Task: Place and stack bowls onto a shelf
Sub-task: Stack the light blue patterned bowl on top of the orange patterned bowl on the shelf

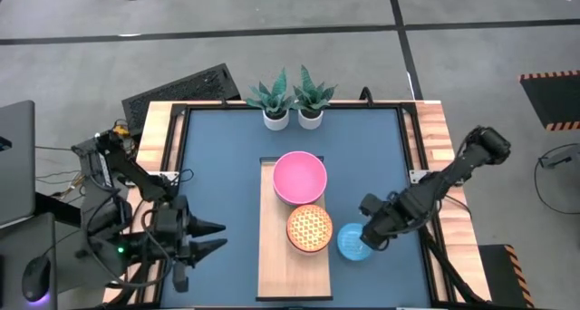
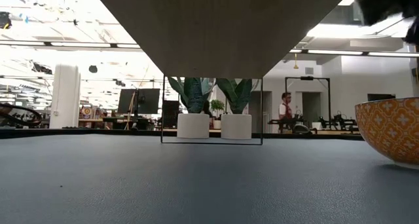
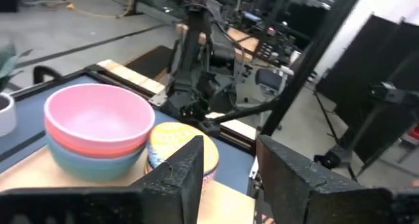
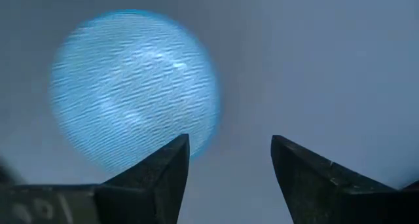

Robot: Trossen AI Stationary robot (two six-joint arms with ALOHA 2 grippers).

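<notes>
The light wood shelf runs down the middle of the table. On it stands a stack of large bowls with the pink bowl on top; the left wrist view shows coral-red and teal ones under the pink bowl. Near it sits an orange-red patterned bowl, which looks yellow in the left wrist view. A small blue bowl rests on the tabletop right of the shelf. My right gripper hovers open over its right side, with the blue bowl just beyond my right gripper. My left gripper waits open left of the shelf.
Two white plant pots stand beyond the far end of the shelf. In the low view the shelf's underside spans overhead, and a bowl with an orange patterned wall stands on the tabletop at the right edge. Bare blue tabletop lies left of the shelf.
</notes>
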